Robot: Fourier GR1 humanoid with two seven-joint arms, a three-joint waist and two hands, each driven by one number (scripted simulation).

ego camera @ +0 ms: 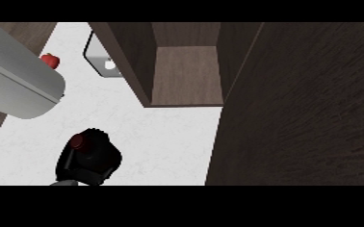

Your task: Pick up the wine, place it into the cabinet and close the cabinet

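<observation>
Wine in the left hand, cabinet opening up and to the right.

The left hand (89, 161), at the lower left over the white table (167, 139), is curled round the wine (80, 142); only its dark red top shows above the fingers, its long axis pointing roughly toward the viewer. The open cabinet (186, 74) lies up-right, its door (298, 115) swung out at right. The right hand is out of sight.
</observation>
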